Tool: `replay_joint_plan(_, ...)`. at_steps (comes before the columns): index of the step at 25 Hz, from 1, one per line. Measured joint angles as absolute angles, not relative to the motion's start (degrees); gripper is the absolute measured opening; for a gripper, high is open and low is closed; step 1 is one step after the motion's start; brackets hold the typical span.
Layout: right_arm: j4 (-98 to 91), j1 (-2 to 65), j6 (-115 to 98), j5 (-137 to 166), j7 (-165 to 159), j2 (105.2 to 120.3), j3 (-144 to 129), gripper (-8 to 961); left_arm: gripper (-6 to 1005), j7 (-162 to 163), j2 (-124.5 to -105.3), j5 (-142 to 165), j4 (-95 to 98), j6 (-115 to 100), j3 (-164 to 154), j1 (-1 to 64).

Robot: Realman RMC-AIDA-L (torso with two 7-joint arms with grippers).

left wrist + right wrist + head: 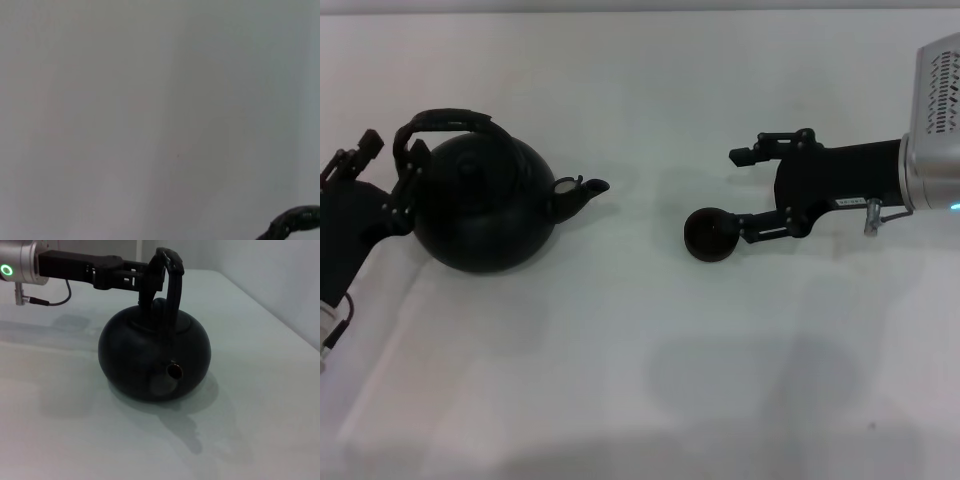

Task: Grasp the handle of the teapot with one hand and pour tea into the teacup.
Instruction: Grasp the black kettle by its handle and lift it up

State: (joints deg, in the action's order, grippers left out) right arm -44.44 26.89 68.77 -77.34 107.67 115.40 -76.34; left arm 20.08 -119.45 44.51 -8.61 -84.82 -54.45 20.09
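Observation:
The black teapot (pixel 485 210) stands on the white table (pixel 640 380) at the left, its spout (pixel 582 190) pointing right toward the teacup (pixel 710 235). Its arched handle (pixel 450 122) stands upright. My left gripper (pixel 392 145) is at the handle's left end, open, with a finger on either side of it. The right wrist view shows the same: the teapot (pixel 150 360), its handle (pixel 172 280) and my left gripper (pixel 150 277). A piece of the handle (pixel 295 222) shows in the left wrist view. My right gripper (pixel 742 190) is open; its lower finger touches the teacup's right side.
The right arm's silver housing (pixel 940 110) hangs over the table at the right edge. The left arm's silver wrist with a green light (pixel 15 267) shows behind the teapot. The table's edge (pixel 280 320) runs past the teapot in the right wrist view.

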Motion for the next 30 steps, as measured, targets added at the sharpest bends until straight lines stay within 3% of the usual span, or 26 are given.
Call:
replay_joint_plan(7,-43.87,26.9,67.5,-77.38,107.89,115.53,-76.46,840,561,21.01,-119.53,44.31,-8.97,-82.78,-54.31,20.38)
replay_joint_plan(18,-42.33,26.71,67.5,-78.78,109.17,115.69,-76.46,839,127,23.0,-119.37,44.58,-8.6,-81.25,-54.58,22.28)
replay_joint_plan(30,-42.15,25.99,67.56,-80.85,110.5,115.58,-76.06,837,119,25.93,-118.13,45.31,-7.45,-75.87,-57.79,27.64)
